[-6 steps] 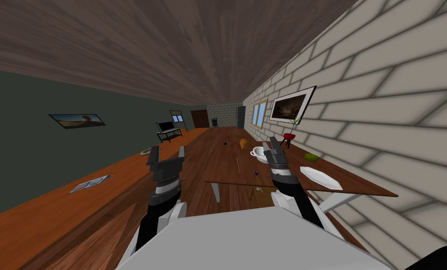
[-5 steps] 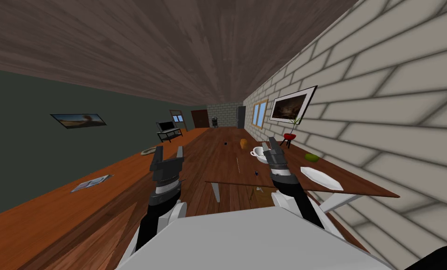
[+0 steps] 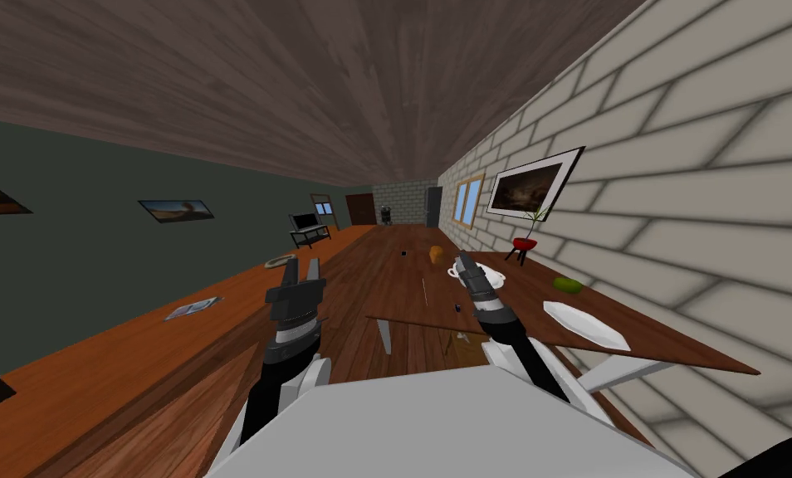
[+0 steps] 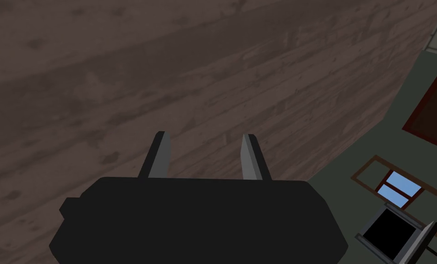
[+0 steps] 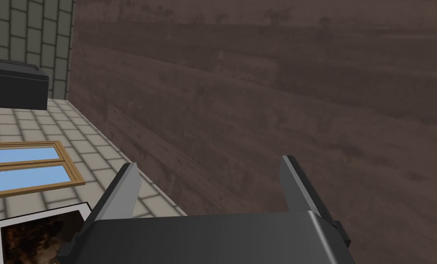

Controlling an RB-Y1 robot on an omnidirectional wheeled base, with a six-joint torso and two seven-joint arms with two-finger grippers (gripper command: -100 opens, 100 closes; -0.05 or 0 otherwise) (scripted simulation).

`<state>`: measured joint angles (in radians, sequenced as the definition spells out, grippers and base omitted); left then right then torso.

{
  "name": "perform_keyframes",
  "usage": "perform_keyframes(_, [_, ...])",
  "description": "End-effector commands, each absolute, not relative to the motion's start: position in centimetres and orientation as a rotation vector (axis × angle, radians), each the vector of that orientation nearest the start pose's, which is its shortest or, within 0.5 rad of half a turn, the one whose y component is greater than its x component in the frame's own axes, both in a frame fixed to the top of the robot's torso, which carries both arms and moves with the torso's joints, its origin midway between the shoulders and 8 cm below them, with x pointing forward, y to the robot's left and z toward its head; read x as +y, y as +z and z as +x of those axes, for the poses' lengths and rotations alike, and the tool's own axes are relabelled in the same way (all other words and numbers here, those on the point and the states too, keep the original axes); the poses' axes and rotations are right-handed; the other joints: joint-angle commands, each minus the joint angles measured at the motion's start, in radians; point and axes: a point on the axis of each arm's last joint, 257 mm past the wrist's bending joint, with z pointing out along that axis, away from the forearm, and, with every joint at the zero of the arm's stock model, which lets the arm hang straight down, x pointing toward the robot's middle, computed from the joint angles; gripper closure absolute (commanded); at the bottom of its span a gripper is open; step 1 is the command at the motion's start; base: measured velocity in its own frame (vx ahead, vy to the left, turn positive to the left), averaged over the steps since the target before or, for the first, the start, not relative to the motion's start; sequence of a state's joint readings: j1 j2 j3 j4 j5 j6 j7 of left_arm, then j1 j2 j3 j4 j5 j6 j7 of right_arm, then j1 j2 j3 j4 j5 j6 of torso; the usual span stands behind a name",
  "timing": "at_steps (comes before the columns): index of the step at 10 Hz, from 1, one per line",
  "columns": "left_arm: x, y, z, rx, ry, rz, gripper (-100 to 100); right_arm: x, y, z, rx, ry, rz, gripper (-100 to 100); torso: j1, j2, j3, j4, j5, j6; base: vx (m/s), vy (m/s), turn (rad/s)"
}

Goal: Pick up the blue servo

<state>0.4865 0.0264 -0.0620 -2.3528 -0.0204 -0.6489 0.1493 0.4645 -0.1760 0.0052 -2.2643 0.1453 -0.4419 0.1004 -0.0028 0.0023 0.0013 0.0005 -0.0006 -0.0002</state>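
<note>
**Operator:** What room and surface lie ahead?

**Describer:** You face a long room with a dark plank ceiling [image 3: 320, 75]. A grey-green wall [image 3: 95, 178] is on your left. On your right is a pale brick wall [image 3: 701, 166] with a framed picture [image 3: 535, 182] and a window [image 3: 466, 202]. A brown wooden desk [image 3: 660, 348] stands along the brick wall on a wood floor [image 3: 137, 357]. It carries a white plate [image 3: 585, 324], a green fruit [image 3: 567, 284], a white bowl [image 3: 492, 275] and an orange lump [image 3: 437, 252].

**Operator:** Where are the servo and the grippers?

**Describer:** The blue servo [image 3: 457, 308] is a tiny dark speck near the desk's front edge, just beside your right forearm. Your right gripper [image 3: 462, 262] [image 5: 210, 178] hovers above the desk, fingers spread wide and empty. Your left gripper [image 3: 301, 270] [image 4: 206, 156] is raised off the desk's left side, its fingers parted more narrowly and holding nothing.
</note>
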Motion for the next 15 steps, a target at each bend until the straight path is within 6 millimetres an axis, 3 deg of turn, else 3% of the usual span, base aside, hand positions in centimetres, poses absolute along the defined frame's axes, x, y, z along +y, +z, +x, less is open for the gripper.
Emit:
perform_keyframes(1, [24.5,8.3,30.2,0.453,-1.551,-0.490,0,-24.0,-0.5,37.4,0.951,1.065,0.372,-100,0.000,0.000,0.000,0.000,0.000,0.000,-0.044,-0.039,0.175])
perform_keyframes(2, [24.5,8.3,30.2,0.453,-1.551,-0.490,0,-23.9,-0.5,37.4,0.956,1.064,0.366,-100,0.000,0.000,0.000,0.000,0.000,0.000,-0.028,-0.026,0.031])
perform_keyframes(5, [24.5,8.3,30.2,0.453,-1.551,-0.490,0,-23.2,-4.5,39.5,1.110,0.946,0.256,-100,0.001,0.000,0.000,0.000,0.000,0.000,-0.042,-0.026,0.165])
perform_keyframes(6, [24.5,8.3,30.2,0.453,-1.551,-0.490,0,-23.2,-4.6,39.5,1.116,0.944,0.248,-100,0.000,0.000,0.000,0.000,0.000,0.000,-0.040,-0.032,0.055])
perform_keyframes(8, [24.5,8.3,30.2,0.453,-1.551,-0.490,0,-23.2,-7.4,40.8,1.213,0.848,0.162,-100,0.000,0.000,0.000,0.000,0.000,0.000,-0.046,-0.033,0.164])
perform_keyframes(9, [24.5,8.3,30.2,0.453,-1.551,-0.490,0,-23.3,-7.6,40.9,1.223,0.843,0.154,-100,0.000,0.000,0.000,0.000,0.000,0.000,-0.041,-0.027,0.079])
perform_keyframes(11, [24.5,8.3,30.2,0.453,-1.551,-0.490,0,-23.9,-10.7,42.1,1.321,0.732,0.057,-100,0.001,0.000,0.000,0.000,0.000,0.000,-0.054,-0.013,0.189])
perform_keyframes(12, [24.5,8.3,30.2,0.453,-1.551,-0.490,0,-24.0,-10.8,42.1,1.326,0.729,0.051,-100,0.001,0.001,0.000,0.000,0.000,0.000,-0.031,-0.007,0.103])
perform_keyframes(15, [24.5,8.3,30.2,0.453,-1.551,-0.490,0,-25.3,-14.1,43.2,1.423,0.606,-0.057,-100,0.001,0.000,0.000,0.000,0.000,0.000,-0.042,-0.010,0.139])
